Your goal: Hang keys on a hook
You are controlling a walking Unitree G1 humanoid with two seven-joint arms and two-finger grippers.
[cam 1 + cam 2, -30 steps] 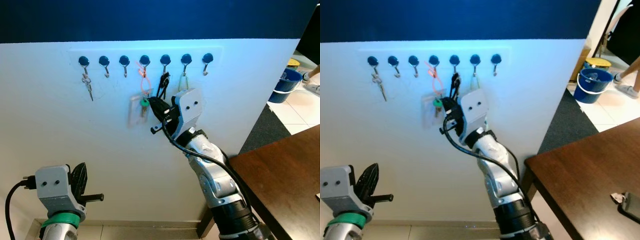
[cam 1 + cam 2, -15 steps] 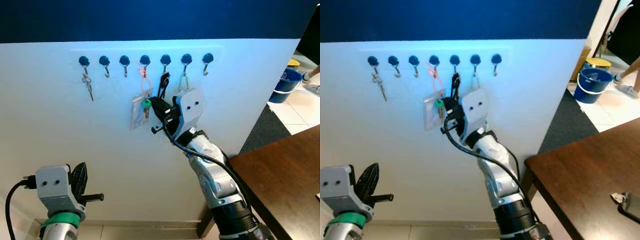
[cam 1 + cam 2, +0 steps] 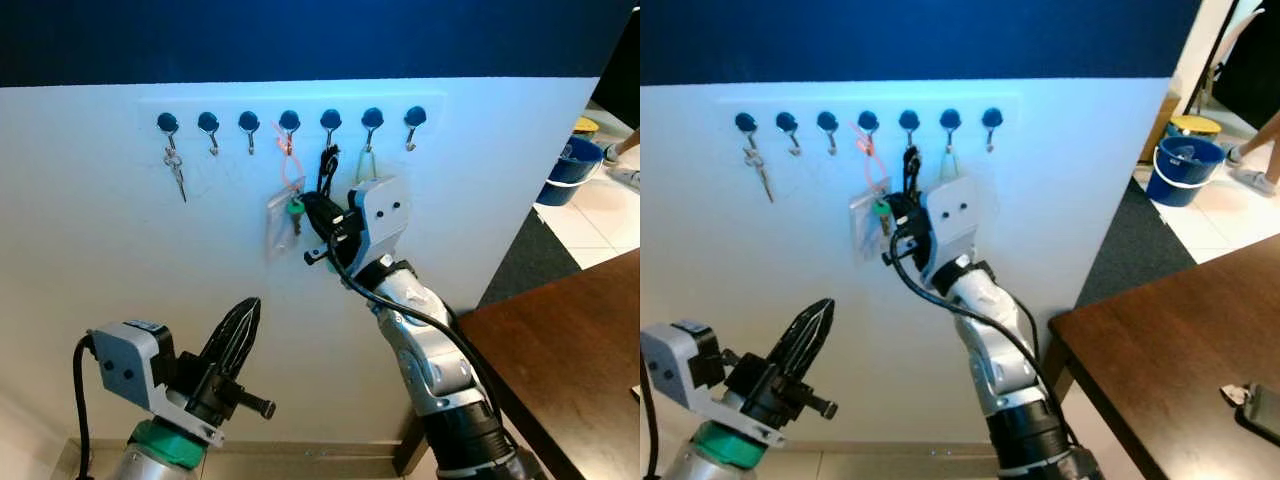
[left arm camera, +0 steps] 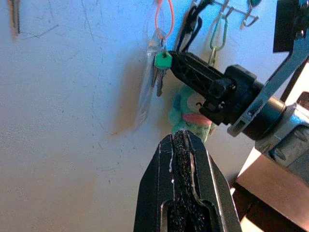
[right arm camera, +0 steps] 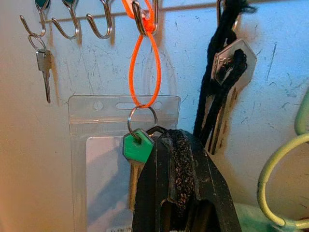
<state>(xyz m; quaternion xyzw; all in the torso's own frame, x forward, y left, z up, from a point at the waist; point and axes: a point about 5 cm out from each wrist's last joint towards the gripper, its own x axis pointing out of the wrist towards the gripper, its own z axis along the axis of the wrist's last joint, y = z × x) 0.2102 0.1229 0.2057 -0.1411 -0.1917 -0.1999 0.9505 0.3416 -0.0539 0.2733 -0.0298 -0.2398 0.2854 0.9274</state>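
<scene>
A green-headed key [image 5: 137, 148] hangs on an orange loop [image 3: 290, 165] from the fourth hook [image 3: 289, 123] of a row on the white wall, in front of a clear badge holder [image 3: 279, 226]. My right gripper [image 3: 306, 203] is shut, and its tip touches the key's ring and green head. Whether it pinches them is hidden. Lower left, my left gripper [image 3: 247, 308] is raised and shut, pointing up at the wall well below the key; its fingers [image 4: 182, 183] hold nothing.
A silver key [image 3: 176, 172] hangs on the first hook. A black cord with a key [image 3: 326, 165] and a pale green carabiner [image 3: 366, 162] hang right of the orange loop. A brown table [image 3: 570, 350] stands at right, with a blue bucket [image 3: 572, 165] beyond it.
My left arm has lifted and its gripper now points up toward the wall. The key and badge holder have shifted slightly right with the right gripper.
</scene>
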